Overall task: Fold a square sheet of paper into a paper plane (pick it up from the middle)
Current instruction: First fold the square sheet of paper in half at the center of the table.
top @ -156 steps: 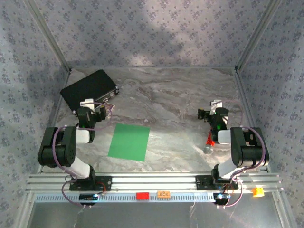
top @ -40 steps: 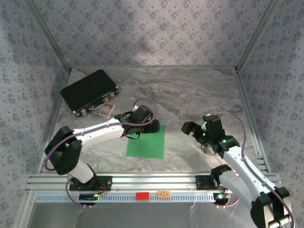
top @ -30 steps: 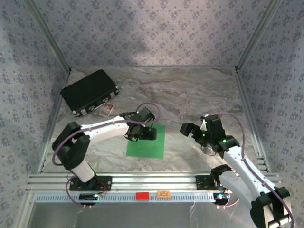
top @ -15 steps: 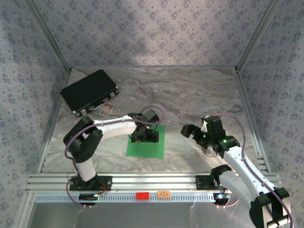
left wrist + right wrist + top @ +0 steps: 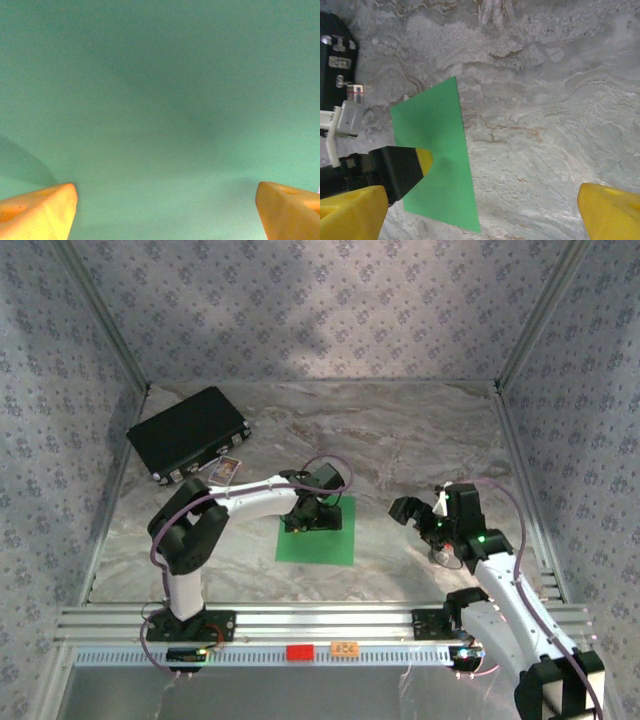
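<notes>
Your left gripper (image 5: 311, 519) is wide open, low over the square sheet of paper (image 5: 322, 546), which lies flat on the table (image 5: 400, 440). If you close too high, the thin sheet can slide or crumple. Your right gripper (image 5: 418, 508) waits near, also wide open.

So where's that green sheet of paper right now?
In the top view the green sheet lies flat mid-table, directly under the left gripper, with the black case beyond it to the far left.

I see: square sheet of paper (image 5: 320, 545) bright green | table (image 5: 400, 440) grey marbled | case (image 5: 188, 432) black | walls (image 5: 300, 310) blue-grey floral print | left fingertips (image 5: 37, 210) yellow-orange
</notes>
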`<control>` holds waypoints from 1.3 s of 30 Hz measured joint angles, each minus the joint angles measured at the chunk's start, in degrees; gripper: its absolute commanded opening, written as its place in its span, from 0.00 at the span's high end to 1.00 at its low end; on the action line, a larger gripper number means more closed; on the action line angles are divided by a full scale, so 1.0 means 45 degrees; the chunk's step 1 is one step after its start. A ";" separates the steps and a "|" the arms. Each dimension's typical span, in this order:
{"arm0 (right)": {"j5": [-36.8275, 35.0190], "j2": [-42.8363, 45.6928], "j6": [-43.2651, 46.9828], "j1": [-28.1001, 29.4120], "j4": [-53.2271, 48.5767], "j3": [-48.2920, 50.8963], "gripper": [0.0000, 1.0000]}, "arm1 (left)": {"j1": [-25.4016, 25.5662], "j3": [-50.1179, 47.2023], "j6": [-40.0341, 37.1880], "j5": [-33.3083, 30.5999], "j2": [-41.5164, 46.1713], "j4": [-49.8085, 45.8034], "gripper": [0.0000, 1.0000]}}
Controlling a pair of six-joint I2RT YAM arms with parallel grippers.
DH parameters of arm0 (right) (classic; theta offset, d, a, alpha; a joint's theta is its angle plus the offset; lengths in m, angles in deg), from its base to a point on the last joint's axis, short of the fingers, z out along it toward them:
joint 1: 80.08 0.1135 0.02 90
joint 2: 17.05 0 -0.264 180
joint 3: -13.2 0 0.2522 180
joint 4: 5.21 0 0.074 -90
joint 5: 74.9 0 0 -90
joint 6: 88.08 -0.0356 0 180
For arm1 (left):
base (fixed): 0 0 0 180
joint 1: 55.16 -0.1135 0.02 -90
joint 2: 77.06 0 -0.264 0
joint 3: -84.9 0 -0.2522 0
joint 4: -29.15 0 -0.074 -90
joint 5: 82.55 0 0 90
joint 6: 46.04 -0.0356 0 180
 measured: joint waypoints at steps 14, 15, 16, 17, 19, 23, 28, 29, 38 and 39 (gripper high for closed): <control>0.0923 -0.0554 0.0107 0.0355 0.0427 -0.0398 0.01 | 0.0005 0.1885 -0.1243 -0.0602 -0.0889 -0.1987 0.08; 0.0845 -0.0772 0.0165 0.0500 0.0355 -0.0432 0.01 | 0.0005 0.1909 -0.1243 -0.0597 -0.1078 -0.2040 0.08; 0.0758 -0.0967 0.0219 0.0661 0.0282 -0.0432 0.01 | 0.0010 0.1919 -0.1239 -0.0597 -0.1243 -0.2103 0.08; 0.0685 -0.1132 0.0257 0.0816 0.0175 -0.0432 0.01 | 0.0010 0.1919 -0.1239 -0.0602 -0.1370 -0.2181 0.08; 0.0515 -0.1379 0.0316 0.1107 0.0005 -0.0437 0.01 | 0.0010 0.1928 -0.1234 -0.0602 -0.1491 -0.2293 0.07; 0.0277 -0.1647 0.0457 0.1472 -0.0146 -0.0461 0.01 | 0.0010 0.2234 -0.1180 -0.0602 -0.1656 -0.2463 0.06; 0.0073 -0.1724 0.0515 0.1588 -0.0243 -0.0461 0.01 | 0.0010 0.2409 -0.1064 -0.0602 -0.1676 -0.2540 0.04; 0.0044 -0.1734 0.0534 0.1603 -0.0257 -0.0461 0.01 | 0.0010 0.2429 -0.1030 -0.0602 -0.1676 -0.2550 0.04; -0.0058 -0.1909 0.0549 0.1661 -0.0301 -0.0461 0.01 | 0.0010 0.2453 -0.0889 -0.0597 -0.1817 -0.2550 0.04; -0.0063 -0.1923 0.0549 0.1671 -0.0301 -0.0461 0.01 | 0.0010 0.2453 -0.0889 -0.0597 -0.1865 -0.2545 0.04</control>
